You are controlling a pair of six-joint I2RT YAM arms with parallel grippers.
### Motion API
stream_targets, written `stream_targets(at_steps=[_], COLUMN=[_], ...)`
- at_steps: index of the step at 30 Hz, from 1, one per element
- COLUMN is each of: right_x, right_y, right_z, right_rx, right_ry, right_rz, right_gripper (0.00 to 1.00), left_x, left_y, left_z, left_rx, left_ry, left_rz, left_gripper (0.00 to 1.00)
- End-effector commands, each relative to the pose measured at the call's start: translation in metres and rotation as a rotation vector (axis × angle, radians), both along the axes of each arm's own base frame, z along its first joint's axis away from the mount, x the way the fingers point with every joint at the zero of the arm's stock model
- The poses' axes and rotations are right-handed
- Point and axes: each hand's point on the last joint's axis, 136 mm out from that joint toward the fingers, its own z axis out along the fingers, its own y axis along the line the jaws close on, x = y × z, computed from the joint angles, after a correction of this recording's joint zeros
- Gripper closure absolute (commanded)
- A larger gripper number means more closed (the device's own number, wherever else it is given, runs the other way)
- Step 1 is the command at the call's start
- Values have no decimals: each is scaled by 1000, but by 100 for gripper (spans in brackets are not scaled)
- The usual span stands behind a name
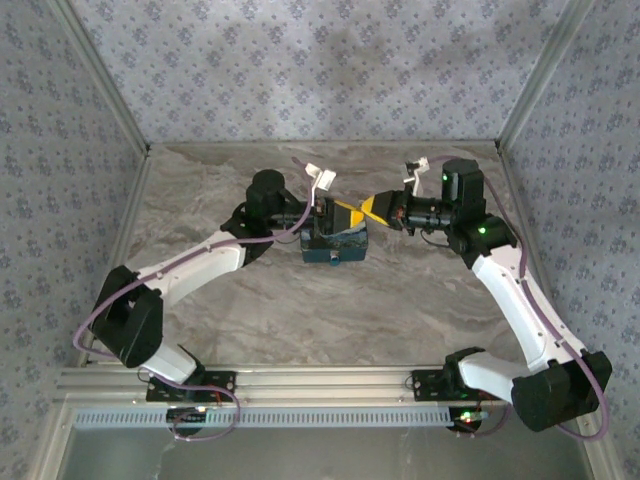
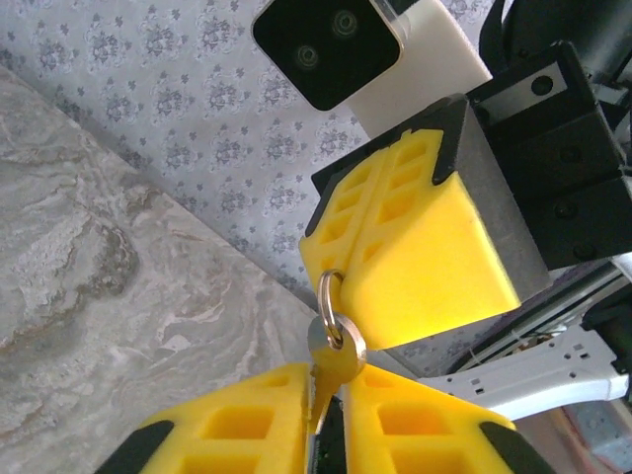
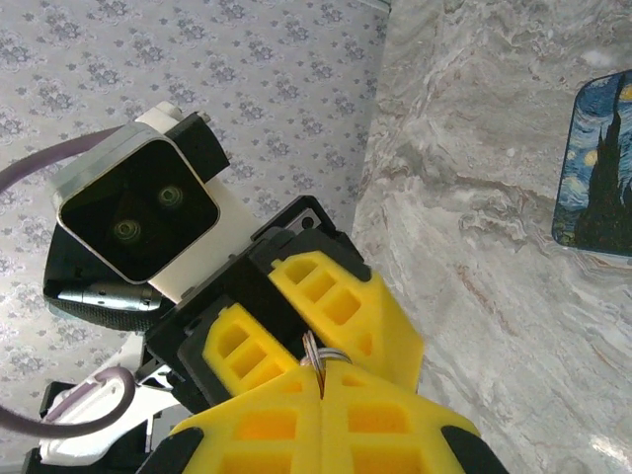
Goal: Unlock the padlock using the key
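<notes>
Tiny silvery metal ring [image 2: 336, 338] hangs in the air between ribbed yellow fingertips, above the blue swirl-painted tin [image 1: 335, 248]. Left gripper [image 2: 334, 420] pinches the flat brass-coloured key [image 2: 331, 373] under it. Right gripper [image 3: 323, 385] is clamped on the thin wire ring [image 3: 321, 351].

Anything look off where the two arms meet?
Nothing spilled or broken. One oddity: the left fingers and right fingers pinch opposite ends of one small ring and metal piece, off the table by the tin. A key, not a padlock.

The right end effector [image 3: 323, 383], clamped on a metal ring [image 3: 322, 353], faces the left end effector [image 3: 306, 334].
</notes>
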Motion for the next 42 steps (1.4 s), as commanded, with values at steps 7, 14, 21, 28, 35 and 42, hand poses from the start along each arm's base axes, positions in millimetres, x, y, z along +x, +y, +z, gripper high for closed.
stream_targets(at_steps=[7, 14, 21, 28, 35, 42], right_x=[-8, -12, -12, -12, -20, -25], right_y=[1, 2, 2, 0, 1, 0], right_z=[-6, -4, -6, -6, -9, -17], right_rx=[-9, -9, -11, -13, -23, -48], right_ry=[4, -4, 3, -4, -55, -88], right_rz=[47, 65, 66, 68, 123, 158], right_gripper=[100, 100, 100, 100, 99, 84], left_x=[-5, -6, -5, -7, -12, -22], left_y=[9, 8, 7, 9, 12, 13], left_z=[27, 27, 26, 22, 21, 18], left_rx=[-22, -20, -22, -2, 33, 93], left_ry=[-77, -74, -72, -72, -88, -87], left_rz=[2, -3, -8, -8, -16, -73], left_gripper=[87, 79, 90, 97, 100, 100])
